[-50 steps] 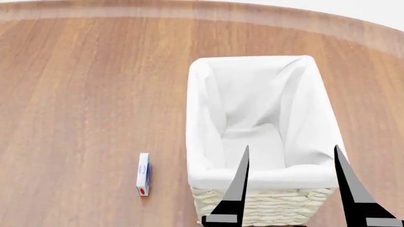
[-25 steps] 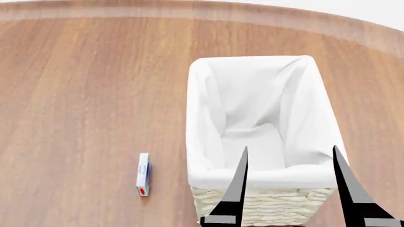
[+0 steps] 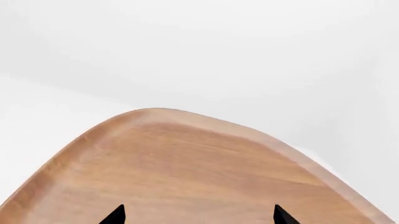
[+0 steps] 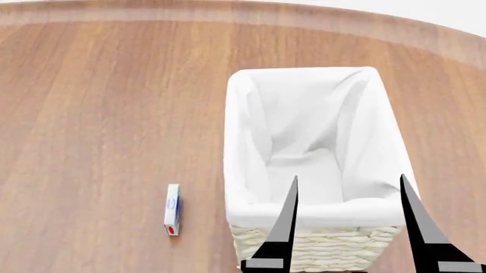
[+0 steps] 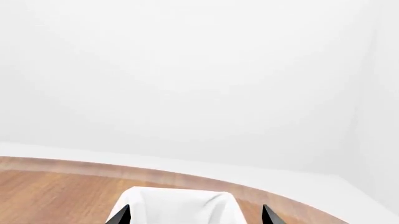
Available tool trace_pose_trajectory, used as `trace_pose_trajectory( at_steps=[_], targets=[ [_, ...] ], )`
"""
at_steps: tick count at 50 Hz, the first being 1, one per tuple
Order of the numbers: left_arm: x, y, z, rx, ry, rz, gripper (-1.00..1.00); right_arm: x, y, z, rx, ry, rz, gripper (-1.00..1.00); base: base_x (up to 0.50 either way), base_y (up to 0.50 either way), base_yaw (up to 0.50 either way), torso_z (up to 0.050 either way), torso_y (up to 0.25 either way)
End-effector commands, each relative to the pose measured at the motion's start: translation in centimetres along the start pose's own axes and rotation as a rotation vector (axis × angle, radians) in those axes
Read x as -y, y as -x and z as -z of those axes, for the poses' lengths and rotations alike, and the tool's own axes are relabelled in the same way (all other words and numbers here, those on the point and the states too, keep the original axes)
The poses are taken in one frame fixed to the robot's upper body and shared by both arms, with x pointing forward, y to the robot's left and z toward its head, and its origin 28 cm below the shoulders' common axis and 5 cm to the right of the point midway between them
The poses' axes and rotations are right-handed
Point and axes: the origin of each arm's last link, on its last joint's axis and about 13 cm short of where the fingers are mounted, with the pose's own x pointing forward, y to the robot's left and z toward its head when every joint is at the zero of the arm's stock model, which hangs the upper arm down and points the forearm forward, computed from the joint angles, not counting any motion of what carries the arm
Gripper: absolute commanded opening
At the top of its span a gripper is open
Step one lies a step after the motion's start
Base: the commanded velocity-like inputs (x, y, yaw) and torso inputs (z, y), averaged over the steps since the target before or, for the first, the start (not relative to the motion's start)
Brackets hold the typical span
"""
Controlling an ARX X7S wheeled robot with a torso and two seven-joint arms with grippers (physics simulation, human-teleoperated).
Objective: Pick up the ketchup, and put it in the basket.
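Left wrist view: rounded brown wooden table (image 3: 187, 172), white walls; left gripper (image 3: 198, 215) jaws apart, empty.

Head view: rectangular cream wicker basket with white liner (image 4: 383, 136), long axis running away from the robot; small white box (image 4: 172, 209) lies left of it. Ketchup unseen.

Right wrist view: right gripper (image 5: 194, 215) jaws apart, empty, above the basket's near end.

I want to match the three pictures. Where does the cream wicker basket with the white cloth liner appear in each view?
Head view: the cream woven wicker basket with white cloth liner fills the right of centre, open right gripper at its near end.
Right wrist view: only its white liner shows, at the bottom edge between the fingers.
Left wrist view: not in it.
Shared landmark: the brown wooden table.
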Motion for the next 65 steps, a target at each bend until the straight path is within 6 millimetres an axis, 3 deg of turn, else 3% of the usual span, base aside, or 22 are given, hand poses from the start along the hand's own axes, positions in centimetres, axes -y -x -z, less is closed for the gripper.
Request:
trace_pose_trajectory(
  at_steps=[1,36,65],
  targets=[
    [-0.1,-0.2,0.3,-0.038,-0.008,-0.067,1.0,0.0,0.0,0.0,0.0,0.001,0.0,1.0,0.0,0.0,0.0,0.0,0.0],
    [0.9,-0.2,2.6,-0.217,-0.164,-0.074,1.0,0.0,0.1,0.0,-0.003,0.001,0.0,1.0,0.0,0.0,0.0,0.0,0.0],
    [-0.1,-0.9,2.1,-0.171,-0.163,-0.082,1.0,0.0,0.1,0.1,-0.006,0.002,-0.005,1.0,0.0,0.0,0.0,0.0,0.0]
  ],
)
